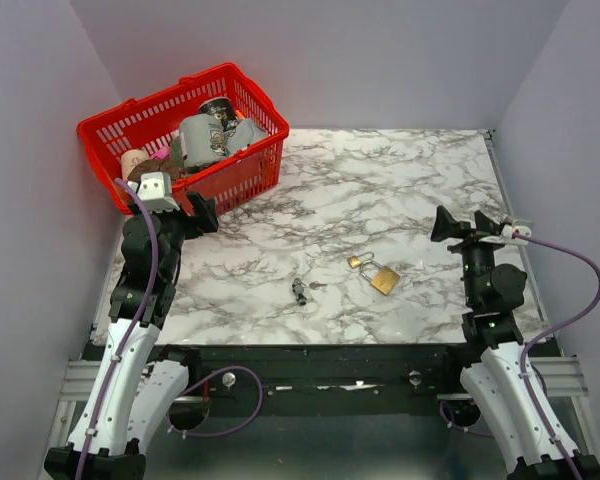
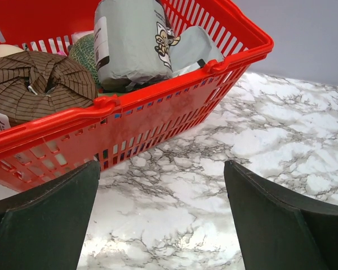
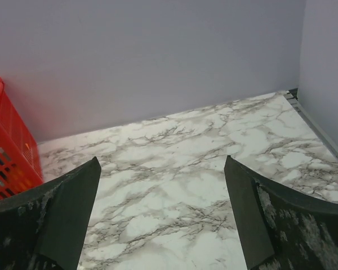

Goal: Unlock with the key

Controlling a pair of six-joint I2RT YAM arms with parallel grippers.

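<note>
In the top view a tiny key (image 1: 302, 291) with a black head and thin silver blade lies on the marble table near the front middle. A brass padlock (image 1: 381, 277) with a silver shackle lies just right of it, with a smaller brass padlock (image 1: 356, 262) at its upper left. My left gripper (image 1: 204, 213) is open and empty at the left, beside the red basket. My right gripper (image 1: 458, 224) is open and empty at the right, above the table. Neither wrist view shows the key or the padlocks.
A red plastic basket (image 1: 242, 172) stands at the back left, holding a grey wrapped roll (image 1: 202, 137), a folded brown cloth (image 2: 39, 81) and other items. It fills the upper left wrist view (image 2: 174, 107). Grey walls enclose the table on three sides.
</note>
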